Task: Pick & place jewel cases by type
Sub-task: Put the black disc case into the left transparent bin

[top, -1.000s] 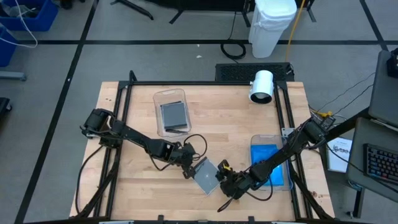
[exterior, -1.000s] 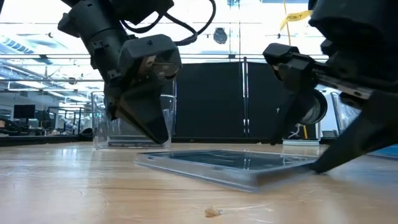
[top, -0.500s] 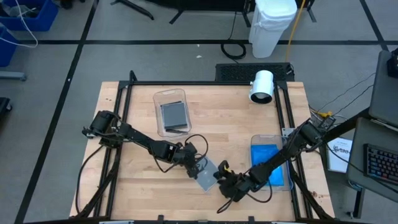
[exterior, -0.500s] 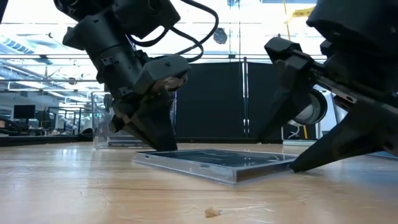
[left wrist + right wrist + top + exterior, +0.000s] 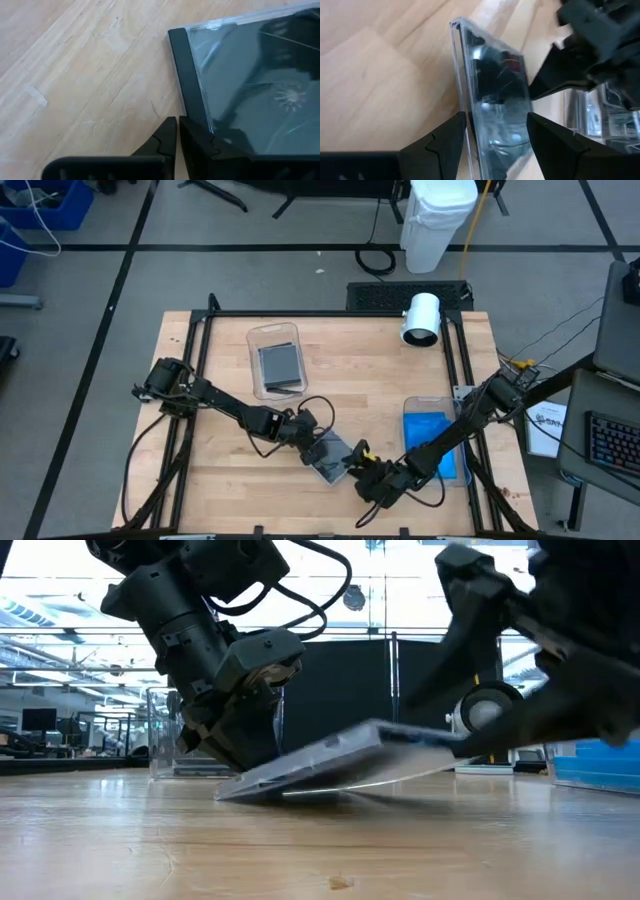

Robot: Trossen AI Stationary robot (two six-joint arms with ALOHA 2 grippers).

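A jewel case (image 5: 330,455) with a clear front and a dark tray stands tilted near the table's near edge, between my two grippers. My left gripper (image 5: 312,445) is shut at the case's left edge, where the dark spine (image 5: 186,85) lies. My right gripper (image 5: 358,468) is part open around the case's right edge, and the case (image 5: 495,100) shows nearly edge-on between its fingers. In the low view the case (image 5: 330,755) slopes up from left to right. My left gripper presses its shut fingertips (image 5: 192,135) on the case's spine edge near a corner, slanting down from the table's left. That edge (image 5: 240,790) rests on the table. My right gripper has the case's right edge (image 5: 470,125) between its two parted fingers, not yet pinched. It comes slanting down from the table's near right. This edge (image 5: 420,735) is lifted clear of the table.
A clear tub (image 5: 277,360) holding grey cases stands at the far left of centre. A second clear tub (image 5: 435,442) with blue cases stands at the right, behind my right arm. A white cylinder (image 5: 421,318) lies at the far edge. A crumb (image 5: 343,882) lies on the wood near the front.
My left gripper came down at the case's left edge and then kept still. My right gripper rose and tipped upward, raising the case's right edge. The case went from lying nearly flat to tilted, and its left edge stayed on the table.
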